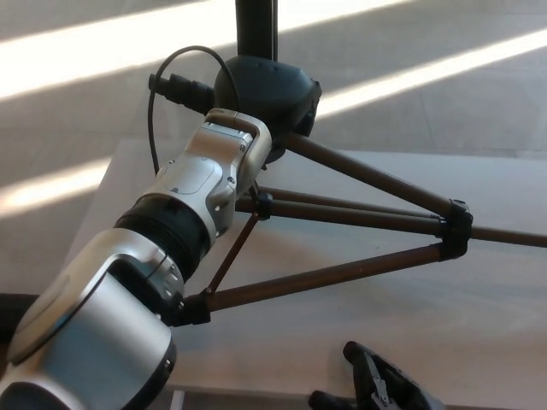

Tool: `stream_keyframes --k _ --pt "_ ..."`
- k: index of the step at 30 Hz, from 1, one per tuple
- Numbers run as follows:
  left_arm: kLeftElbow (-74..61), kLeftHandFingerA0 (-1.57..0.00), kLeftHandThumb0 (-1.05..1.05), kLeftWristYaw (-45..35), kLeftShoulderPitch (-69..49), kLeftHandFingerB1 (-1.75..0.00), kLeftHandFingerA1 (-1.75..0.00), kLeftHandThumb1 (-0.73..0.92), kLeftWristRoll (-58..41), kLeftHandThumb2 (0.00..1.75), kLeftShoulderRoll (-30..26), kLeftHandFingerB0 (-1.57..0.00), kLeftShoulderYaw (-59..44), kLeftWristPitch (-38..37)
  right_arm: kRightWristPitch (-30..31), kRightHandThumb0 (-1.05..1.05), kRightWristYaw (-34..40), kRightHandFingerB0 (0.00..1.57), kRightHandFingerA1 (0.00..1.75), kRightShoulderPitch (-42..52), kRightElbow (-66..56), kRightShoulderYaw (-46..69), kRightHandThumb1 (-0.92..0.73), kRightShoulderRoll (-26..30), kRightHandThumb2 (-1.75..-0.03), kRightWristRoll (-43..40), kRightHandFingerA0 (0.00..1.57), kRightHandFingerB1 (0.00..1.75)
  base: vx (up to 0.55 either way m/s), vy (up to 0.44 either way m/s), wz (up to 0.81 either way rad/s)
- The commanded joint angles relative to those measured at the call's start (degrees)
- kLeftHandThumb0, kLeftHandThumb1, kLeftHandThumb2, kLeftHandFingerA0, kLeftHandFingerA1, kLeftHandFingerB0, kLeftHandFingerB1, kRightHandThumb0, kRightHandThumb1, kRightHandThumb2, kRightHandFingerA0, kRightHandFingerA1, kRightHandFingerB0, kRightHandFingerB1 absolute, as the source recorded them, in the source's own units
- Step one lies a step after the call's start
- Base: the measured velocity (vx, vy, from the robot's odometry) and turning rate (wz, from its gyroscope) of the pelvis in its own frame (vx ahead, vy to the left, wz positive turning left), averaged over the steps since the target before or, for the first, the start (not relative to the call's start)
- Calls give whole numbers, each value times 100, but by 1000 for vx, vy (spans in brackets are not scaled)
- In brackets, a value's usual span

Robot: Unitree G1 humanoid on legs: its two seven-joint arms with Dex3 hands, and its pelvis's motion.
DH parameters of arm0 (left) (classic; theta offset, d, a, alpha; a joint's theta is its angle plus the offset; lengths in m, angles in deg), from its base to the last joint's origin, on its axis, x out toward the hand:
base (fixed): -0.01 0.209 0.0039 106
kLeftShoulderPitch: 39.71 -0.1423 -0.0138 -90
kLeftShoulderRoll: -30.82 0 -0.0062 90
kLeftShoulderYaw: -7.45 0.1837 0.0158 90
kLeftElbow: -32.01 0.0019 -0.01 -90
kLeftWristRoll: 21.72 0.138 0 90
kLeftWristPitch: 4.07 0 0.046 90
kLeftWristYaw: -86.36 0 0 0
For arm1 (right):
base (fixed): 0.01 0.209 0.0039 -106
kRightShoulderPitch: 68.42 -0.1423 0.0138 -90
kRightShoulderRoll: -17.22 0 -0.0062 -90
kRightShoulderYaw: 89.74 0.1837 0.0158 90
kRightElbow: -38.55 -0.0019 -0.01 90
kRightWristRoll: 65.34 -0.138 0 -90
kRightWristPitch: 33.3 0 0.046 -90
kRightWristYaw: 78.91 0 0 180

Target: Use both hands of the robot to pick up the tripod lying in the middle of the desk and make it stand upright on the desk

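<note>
Tripod (342, 213) tilted above the pale table (504, 299); dark rounded hub (265, 90) raised at the top centre, with a black centre column (255, 26) running up out of the frame; brown legs fanning from the hub down and to the right. Upper leg (367, 175) slanting to a black clamp collar (455, 229) near the right edge, thinner section continuing past it out of the picture; middle leg (342, 212) running almost level to the same collar; lower leg (325, 275) slanting back down to a black joint (192, 309) beside the left forearm. Thin brace (232, 254) linking a small collar on the middle leg with that lower joint.

Left arm, silver and black, (154, 256) reaching in from the lower left up to the hub; left hand (248, 141) hidden behind the silver wrist housing and pressed against the hub's underside; cannot tell how its fingers stand, nor whether closed on the tripod. Black cable (155, 120) looping from the wrist up to a plug beside the hub.

Right hand (380, 393) just showing at the bottom edge, low over the table's near side, well apart from the legs; fingers (369, 367) spread wide, holding nothing.

Bands of sunlight across the grey floor (85, 60) beyond the table.
</note>
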Motion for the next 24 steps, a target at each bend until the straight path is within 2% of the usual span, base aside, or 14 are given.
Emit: stream_keyframes --k 1,4,6,8,10,12,14,15,16,17,18,19,21,24 --pt "-220 -92 -23 501 252 -109 -151 64 -67 89 -189 -80 -128 -159 -668 -59 902 40 68 -574 163 743 -67 -1507 -60 -466 37 43 0 0 0" --pt "-222 -91 -23 455 273 -104 -148 65 -65 87 -190 -79 -126 -155 -644 -59 950 40 69 -595 137 751 -67 -1501 -61 -527 37 44 0 0 0" --pt "-260 -92 -23 471 221 -101 -147 65 -61 89 -228 -80 -129 -174 -183 -60 805 38 70 -317 -187 388 -70 -1401 -61 -682 36 45 0 0 0" --pt "-243 -91 -23 448 216 -110 -151 66 -70 89 -210 -78 -134 -149 179 -62 765 35 67 90 -565 -1 -65 -1323 -64 -850 32 43 0 0 0" --pt "-233 -92 -22 484 207 -105 -146 63 -78 87 -215 -80 -142 -171 440 -58 760 34 66 571 -921 -406 -72 -1223 -61 -1050 31 39 0 0 0" --pt "-183 -92 -25 577 269 -112 -147 62 -77 88 -201 -83 -150 -195 618 -61 867 35 73 1137 -1420 -923 -71 -961 -61 -1080 34 40 0 0 0" --pt "-160 -93 -21 616 280 -103 -141 59 -75 86 -232 -81 -158 -202 743 -62 885 34 74 1613 -1752 -1304 -71 -661 -61 -1152 34 39 0 0 0" --pt "-143 -93 -21 635 295 -91 -143 58 -25 82 -253 -79 -127 -131 856 -62 927 27 69 2055 -2095 -1581 -57 -377 -92 -1271 32 52 0 0 0" --pt "-135 -93 -20 661 296 -90 -150 57 -9 83 -280 -80 -123 -118 908 -59 1005 32 73 2583 -2465 -1879 -72 -100 -61 -1420 29 41 0 0 0" --pt "-126 -93 -21 667 288 -91 -146 57 -21 85 -293 -80 -133 -144 1007 -63 1048 26 70 2803 -2637 -1995 -57 89 -91 -1466 30 53 0 0 0" --pt "-119 -92 -20 648 284 -98 -148 58 -16 87 -310 -80 -130 -135 1102 -63 1011 25 70 3060 -2829 -2108 -58 336 -91 -1540 29 53 0 0 0" --pt "-126 -93 -20 645 277 -99 -145 57 6 90 -336 -81 -111 -142 1199 -63 1075 28 76 3298 -3067 -2225 -73 550 -62 -1575 26 48 0 0 0" --pt "-123 -90 -21 571 281 -107 -150 57 25 91 -350 -79 -94 -90 1310 -65 1015 25 80 3650 -3355 -2256 -74 884 -62 -1788 22 46 0 0 0" --pt "-119 -91 -22 552 268 -103 -144 57 -12 90 -374 -80 -129 -96 1449 -66 1038 27 85 3984 -3732 -2314 -76 1256 -62 -2034 20 51 0 0 0"
